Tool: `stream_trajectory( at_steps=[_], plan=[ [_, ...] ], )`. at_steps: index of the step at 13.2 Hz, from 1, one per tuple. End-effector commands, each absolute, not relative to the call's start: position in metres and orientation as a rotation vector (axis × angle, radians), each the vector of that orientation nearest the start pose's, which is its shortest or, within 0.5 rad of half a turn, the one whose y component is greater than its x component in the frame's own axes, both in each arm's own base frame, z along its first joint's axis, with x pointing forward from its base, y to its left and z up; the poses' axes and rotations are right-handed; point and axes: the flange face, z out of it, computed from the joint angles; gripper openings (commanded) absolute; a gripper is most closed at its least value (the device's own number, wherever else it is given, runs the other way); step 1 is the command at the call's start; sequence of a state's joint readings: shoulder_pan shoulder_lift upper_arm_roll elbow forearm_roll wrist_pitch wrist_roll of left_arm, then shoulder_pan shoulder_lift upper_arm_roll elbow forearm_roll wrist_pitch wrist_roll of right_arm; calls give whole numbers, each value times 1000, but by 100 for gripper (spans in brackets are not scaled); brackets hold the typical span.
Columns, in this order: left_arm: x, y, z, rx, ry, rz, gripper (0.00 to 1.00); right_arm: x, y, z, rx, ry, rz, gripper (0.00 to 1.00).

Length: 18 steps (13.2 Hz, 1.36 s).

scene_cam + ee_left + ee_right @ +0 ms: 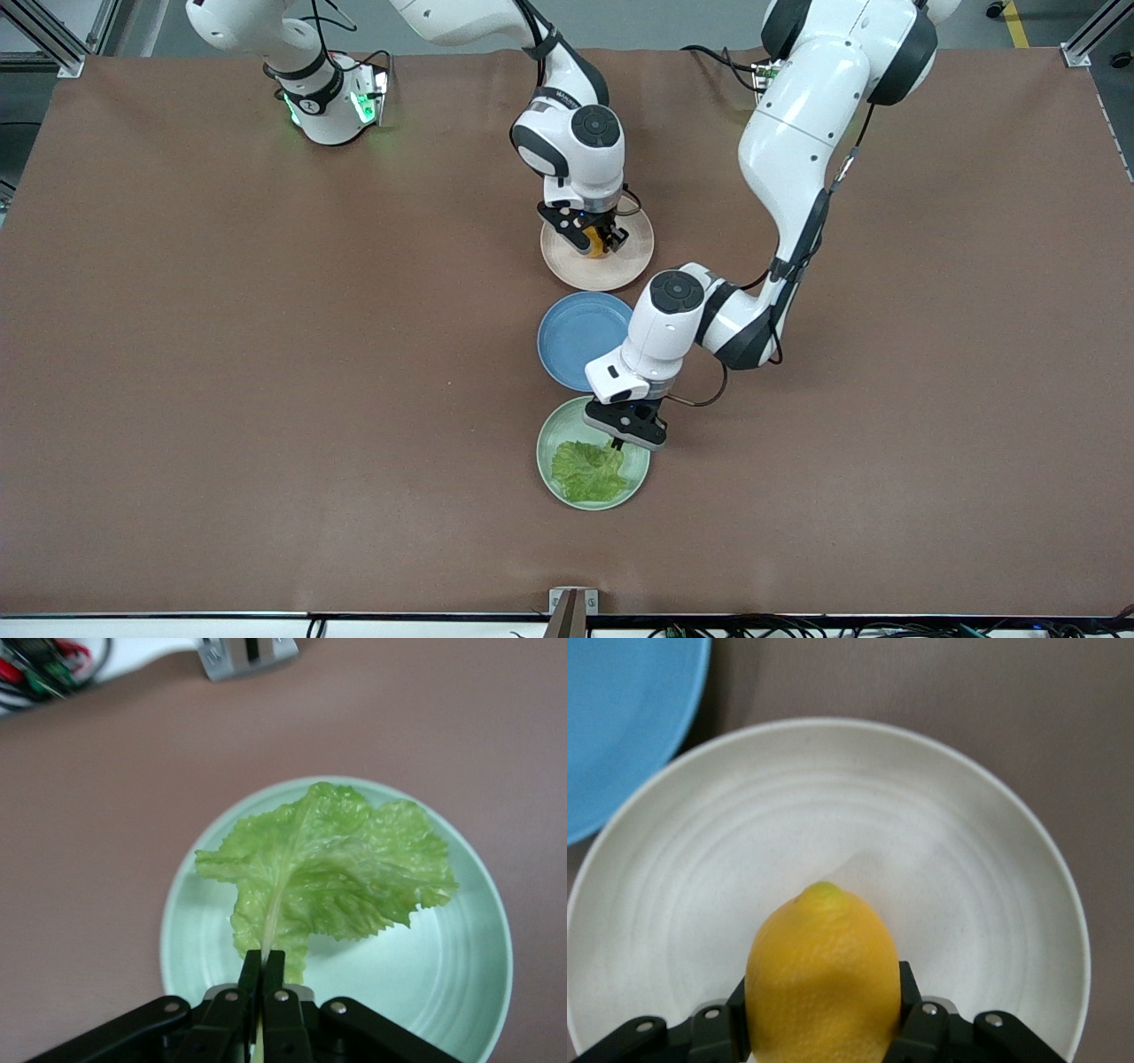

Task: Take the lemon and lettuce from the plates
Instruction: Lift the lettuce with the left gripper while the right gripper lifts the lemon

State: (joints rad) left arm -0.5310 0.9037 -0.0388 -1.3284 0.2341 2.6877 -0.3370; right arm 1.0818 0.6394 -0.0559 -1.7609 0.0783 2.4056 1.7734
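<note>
The lettuce (588, 470), a crinkled green leaf, lies on the mint green plate (551, 438), the plate nearest the front camera. My left gripper (617, 446) is shut on the leaf's pale stem; in the left wrist view the fingers (251, 979) pinch the stem of the lettuce (332, 868) over the plate (443, 979). The orange-yellow lemon (595, 244) is over the beige-pink plate (631, 266). My right gripper (598, 241) is shut on it; in the right wrist view the lemon (822, 979) sits between the jaws above the plate (948, 842).
An empty blue plate (576, 335) lies between the two task plates; its rim shows in the right wrist view (629, 718). The brown table (266, 354) spreads wide toward both arms' ends. A metal bracket (571, 602) sits at the table's front edge.
</note>
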Motion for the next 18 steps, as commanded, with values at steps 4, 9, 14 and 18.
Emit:
stream_trajectory(
  at_steps=[4, 9, 14, 18],
  plan=[
    [667, -337, 353, -3030, 434, -575, 0, 478, 445, 295, -3005, 926, 48, 2],
    [637, -199, 331, -2962, 476, -317, 0, 590, 253, 293, -3081, 590, 67, 2],
    [618, -93, 229, -3008, 344, -264, 1, 638, 110, 278, -3097, 310, 43, 2],
    [599, -67, 227, -3014, 291, -212, 10, 644, 58, 229, -3112, 194, 67, 2]
  ],
)
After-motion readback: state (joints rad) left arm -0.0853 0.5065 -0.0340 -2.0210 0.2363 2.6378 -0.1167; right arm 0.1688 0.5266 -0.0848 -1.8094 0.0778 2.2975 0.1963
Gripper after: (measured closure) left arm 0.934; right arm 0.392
